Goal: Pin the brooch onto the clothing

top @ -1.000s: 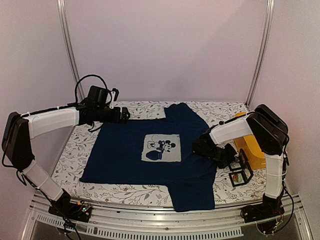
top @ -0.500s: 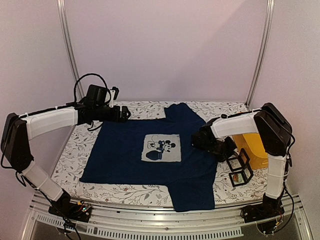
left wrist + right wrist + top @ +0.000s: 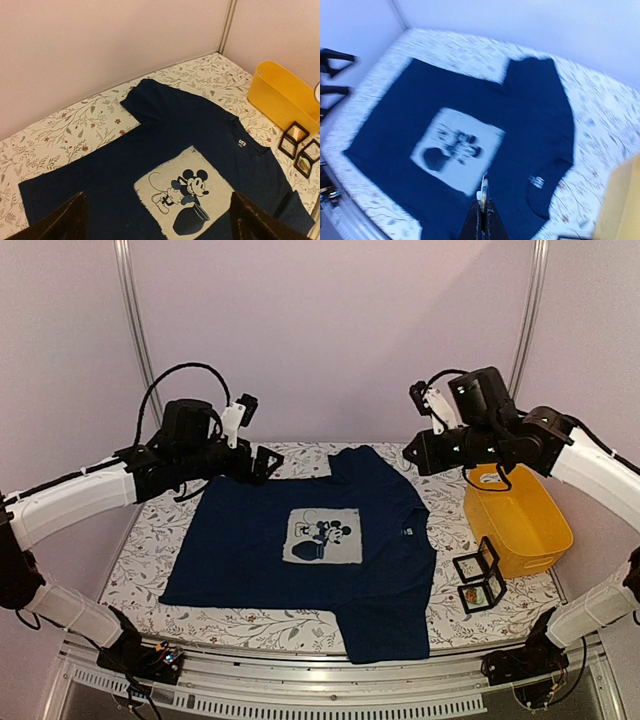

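One white floral-print table top carried everything. The navy blue short-sleeved T-shirt was spread flat across the middle of it, collar toward the right and the pale square mouse print facing up.

The shirt sat well below both hands. The left gripper hovered over its far left corner. The right gripper hung high by the far right side, about above the gap between the shirt and the yellow plastic bin. From the right wrist view the shirt lay below and ahead of the fingertips, not touching them.

A second ago the right arm was down low at the shirt's right edge, next to the small black-framed open box. Since then it had swung up and back. The left arm had also lifted a bit and come inward. The shirt hadn't budged.

Pose-wise, both forearms were raised and reached inward, wrists tipped down at the shirt. The left jaws were spread wide with nothing in them. The right jaws were pinched together on a small, thin, pale-and-yellow brooch poking out past the tips. It was pretty blurry, so I can't give details.
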Robot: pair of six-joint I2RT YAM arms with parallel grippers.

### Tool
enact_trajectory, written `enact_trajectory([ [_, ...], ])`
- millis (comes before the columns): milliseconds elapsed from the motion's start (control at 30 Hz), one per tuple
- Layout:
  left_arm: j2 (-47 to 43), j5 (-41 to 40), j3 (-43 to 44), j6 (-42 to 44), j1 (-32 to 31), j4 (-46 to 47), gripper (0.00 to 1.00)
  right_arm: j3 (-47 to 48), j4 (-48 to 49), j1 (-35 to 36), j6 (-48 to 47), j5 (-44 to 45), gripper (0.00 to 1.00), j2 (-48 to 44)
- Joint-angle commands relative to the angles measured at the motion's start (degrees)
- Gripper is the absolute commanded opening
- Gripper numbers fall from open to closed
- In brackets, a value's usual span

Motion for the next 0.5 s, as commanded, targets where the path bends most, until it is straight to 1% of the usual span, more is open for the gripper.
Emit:
enact_trajectory([
  [0,-4.0,8.2,-0.4,7.1,-6.2,0.9,0.97,-3.0,23.2,0.2,-10.9,-38.3,0.0,-8.2],
  [100,-5.9,16.5,0.0,9.6,-10.4,-0.6,0.95,-2.4,26.6,0.2,-11.8,-50.0,0.0,-8.8],
  [200,-7.9,22.2,0.2,10.4,-14.2,-0.8,0.94,-2.5,29.0,0.2,-12.2,-56.6,0.0,-8.5],
  [267,-8.9,25.3,0.1,8.3,-15.7,1.5,0.92,-3.7,32.2,0.2,-11.4,-61.3,0.0,-8.8],
  [333,-9.3,27.5,0.2,7.1,-16.4,3.9,0.9,-5.3,35.7,0.3,-9.5,-63.6,0.0,-9.1],
  [400,-9.2,27.3,0.8,5.5,-17.0,5.6,0.86,-6.5,37.8,0.6,-8.3,-64.3,0.0,-9.3],
  [467,-8.5,27.6,1.8,4.3,-17.0,6.6,0.78,-7.0,38.1,1.2,-7.9,-64.4,0.0,-9.2],
])
